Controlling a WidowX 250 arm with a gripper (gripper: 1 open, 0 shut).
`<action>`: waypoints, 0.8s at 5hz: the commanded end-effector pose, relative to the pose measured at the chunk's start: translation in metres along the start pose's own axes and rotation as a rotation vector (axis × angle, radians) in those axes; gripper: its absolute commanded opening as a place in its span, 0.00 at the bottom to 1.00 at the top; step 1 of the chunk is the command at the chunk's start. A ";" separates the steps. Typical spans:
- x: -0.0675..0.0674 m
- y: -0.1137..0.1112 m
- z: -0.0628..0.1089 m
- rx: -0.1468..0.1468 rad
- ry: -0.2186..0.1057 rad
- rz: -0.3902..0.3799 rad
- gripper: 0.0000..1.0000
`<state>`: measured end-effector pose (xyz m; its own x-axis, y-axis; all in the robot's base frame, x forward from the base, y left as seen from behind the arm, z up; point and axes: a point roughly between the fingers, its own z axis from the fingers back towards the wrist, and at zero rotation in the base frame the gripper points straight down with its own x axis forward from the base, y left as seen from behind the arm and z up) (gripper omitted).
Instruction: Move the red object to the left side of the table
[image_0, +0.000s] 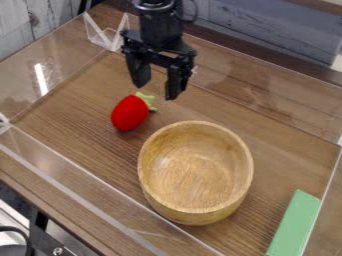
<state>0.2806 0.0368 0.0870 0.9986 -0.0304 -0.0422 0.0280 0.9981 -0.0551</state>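
Observation:
The red object (130, 112), a small strawberry-shaped toy with a green leafy top, lies on the brown wood-grain table (254, 95) left of the wooden bowl. My gripper (159, 88) hangs pointing down just above and to the upper right of it. Its black fingers (139, 76) stand open with nothing between them, clear of the toy.
A round light wooden bowl (197, 170) sits at the centre front. A flat green block (297, 226) lies at the lower right corner. Low clear acrylic walls (54, 60) border the tabletop on all sides.

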 end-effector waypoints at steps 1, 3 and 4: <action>0.010 -0.008 0.017 0.018 -0.039 -0.011 1.00; 0.017 -0.020 0.036 0.022 -0.047 0.008 1.00; 0.014 -0.029 0.030 0.023 -0.047 -0.001 1.00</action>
<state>0.2928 0.0082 0.1045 0.9988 -0.0271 -0.0414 0.0255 0.9989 -0.0393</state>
